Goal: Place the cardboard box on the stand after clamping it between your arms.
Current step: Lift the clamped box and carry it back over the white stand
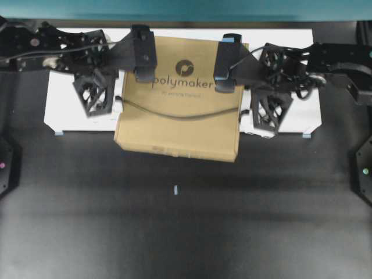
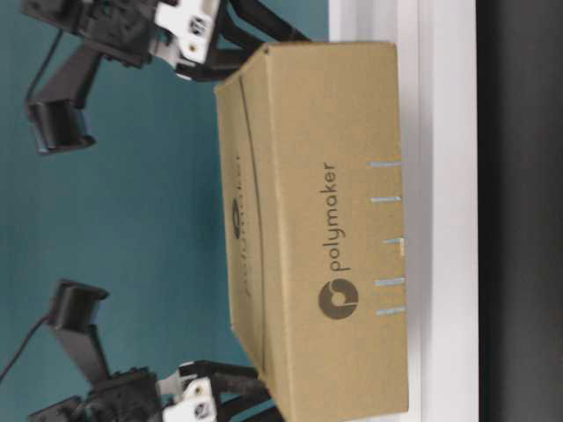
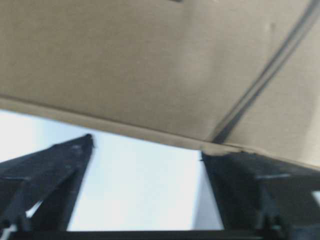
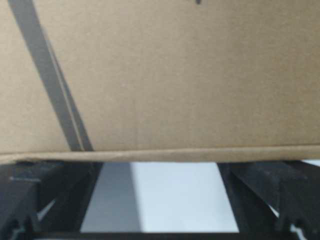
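Note:
The brown cardboard box (image 1: 180,99), printed "polymaker", sits between my two arms over the middle of the white stand (image 1: 64,107). From table level its underside (image 2: 400,132) lies on or just above the stand (image 2: 444,176); I cannot tell which. My left gripper (image 1: 111,68) is open, its fingertips against the box's left side (image 3: 150,65). One tip touches the lower edge, and the white stand (image 3: 145,190) shows between the fingers. My right gripper (image 1: 251,84) is open too, with both fingertips against the box's right side (image 4: 175,75). No finger closes around the box.
The stand has small blue marks at its front corners (image 1: 58,132) (image 1: 306,135). The black table (image 1: 186,232) stretches out in front, with a small pale mark (image 1: 176,189) on it. A teal wall (image 1: 186,9) runs behind. Black fixtures (image 1: 363,168) sit at both side edges.

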Controlling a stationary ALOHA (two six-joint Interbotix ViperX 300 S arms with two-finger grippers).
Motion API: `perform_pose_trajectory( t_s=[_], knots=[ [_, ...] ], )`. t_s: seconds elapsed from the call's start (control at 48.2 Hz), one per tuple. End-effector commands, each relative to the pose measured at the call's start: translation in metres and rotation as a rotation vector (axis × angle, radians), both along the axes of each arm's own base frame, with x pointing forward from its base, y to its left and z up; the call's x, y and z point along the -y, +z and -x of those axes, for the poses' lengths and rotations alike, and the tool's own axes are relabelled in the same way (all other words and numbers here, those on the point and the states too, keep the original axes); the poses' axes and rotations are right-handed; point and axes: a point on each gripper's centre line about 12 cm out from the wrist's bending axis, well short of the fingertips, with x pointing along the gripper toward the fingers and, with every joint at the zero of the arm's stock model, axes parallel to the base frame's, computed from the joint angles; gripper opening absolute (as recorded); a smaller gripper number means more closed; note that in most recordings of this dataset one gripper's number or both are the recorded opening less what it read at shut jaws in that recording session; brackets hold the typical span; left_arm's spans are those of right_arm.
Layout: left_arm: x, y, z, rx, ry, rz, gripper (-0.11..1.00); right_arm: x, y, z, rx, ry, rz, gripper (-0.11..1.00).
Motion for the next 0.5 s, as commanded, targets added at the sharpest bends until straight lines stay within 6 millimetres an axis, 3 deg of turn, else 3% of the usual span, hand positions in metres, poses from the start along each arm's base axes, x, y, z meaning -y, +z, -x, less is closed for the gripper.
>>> perform_pose_trajectory(
  t_s=[0.0, 0.27, 0.477],
  knots=[
    [-0.007, 0.039, -0.030, 0.198, 0.007, -0.044, 0.83, 0.000, 0.017, -0.031, 0.149, 0.019, 0.015, 0.83],
    [-0.018, 0.041, -0.036, 0.207, -0.016, -0.083, 0.83, 0.027, 0.005, -0.035, 0.145, 0.041, 0.075, 0.83],
    [-0.034, 0.024, -0.027, 0.163, 0.013, -0.083, 0.83, 0.046, -0.007, -0.033, 0.122, 0.046, 0.108, 0.83]
  ],
)
